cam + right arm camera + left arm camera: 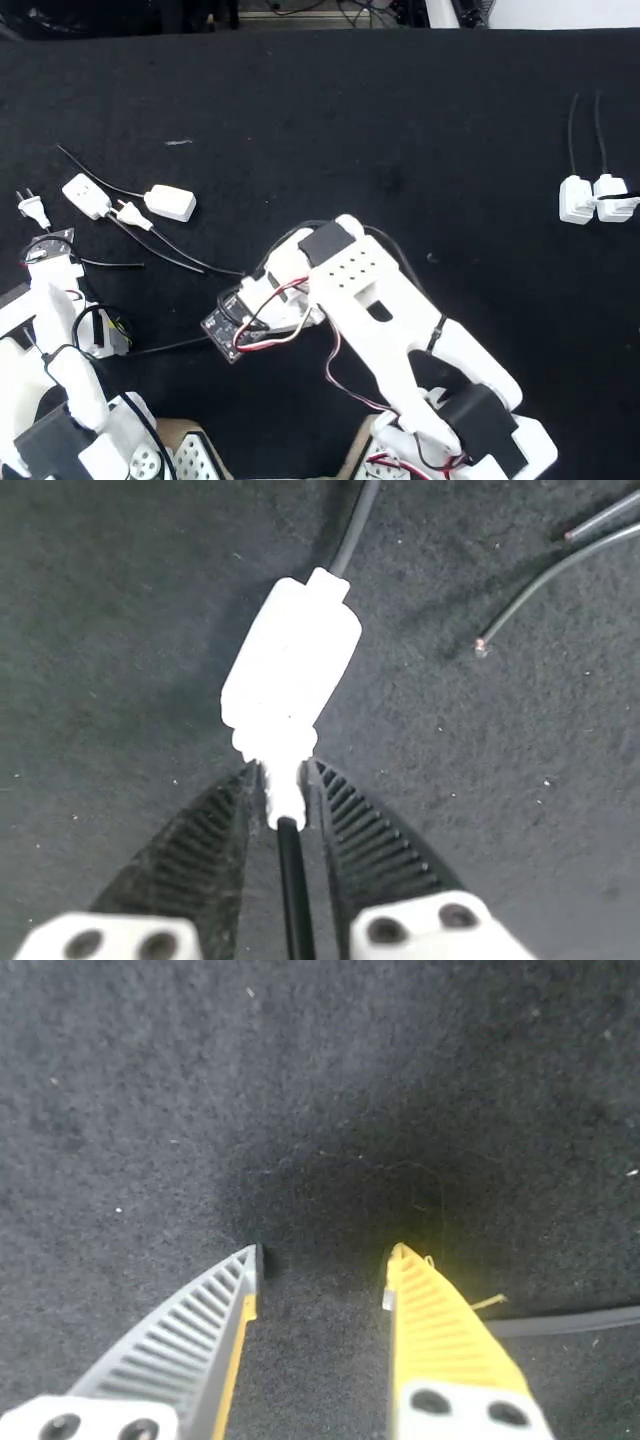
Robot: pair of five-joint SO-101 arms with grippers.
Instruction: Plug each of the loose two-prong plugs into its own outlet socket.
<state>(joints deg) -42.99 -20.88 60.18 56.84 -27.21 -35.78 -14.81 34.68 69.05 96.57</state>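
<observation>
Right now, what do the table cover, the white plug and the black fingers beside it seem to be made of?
The table cover: likely black felt or similar fuzzy cloth; matte, with a fibrous nap and pale lint specks. The white plug: probably moulded plastic; smooth, faintly shiny, rounded edges. The black fingers: seemingly hard plastic, matte, with fine ribs across the inner faces; possibly printed.

The black-clothed table (400,120) carries two white sockets (86,195) and two loose plugs (33,208) at far left (thin black cords (110,264) trailing). Two white blocks (577,199) touch at right.
</observation>
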